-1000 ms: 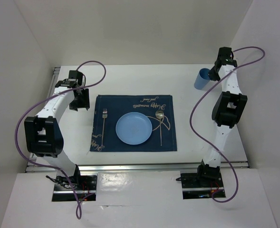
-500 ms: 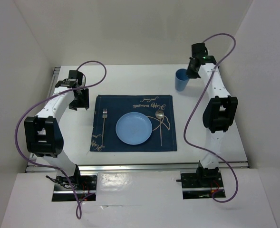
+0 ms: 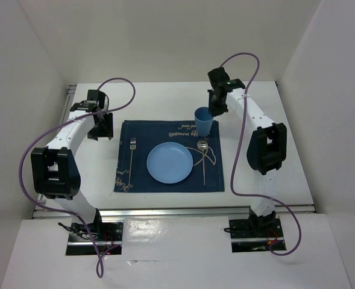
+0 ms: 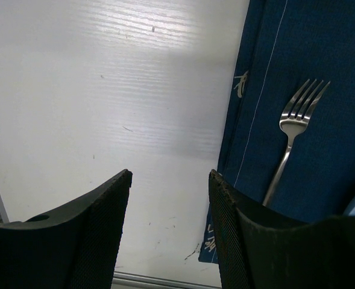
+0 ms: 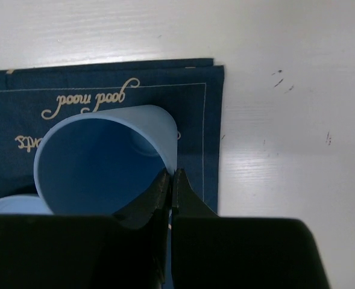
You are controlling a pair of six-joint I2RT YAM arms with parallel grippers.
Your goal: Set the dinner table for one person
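Note:
The white dinner table carries a navy placemat with a blue plate, a fork on its left and a spoon on its right. My right gripper is shut on the rim of a blue cup and holds it over the placemat's far right corner. In the right wrist view the fingers pinch the cup's wall. My left gripper is open and empty over the table just left of the placemat. The fork also shows in the left wrist view.
White walls enclose the table on the far, left and right sides. A metal rail runs along the near edge, and another rail along the left edge. Purple cables loop above both arms.
My right gripper has carried the blue cup from the far right of the table leftward and nearer, to over the placemat's far right corner. The left arm has not moved.

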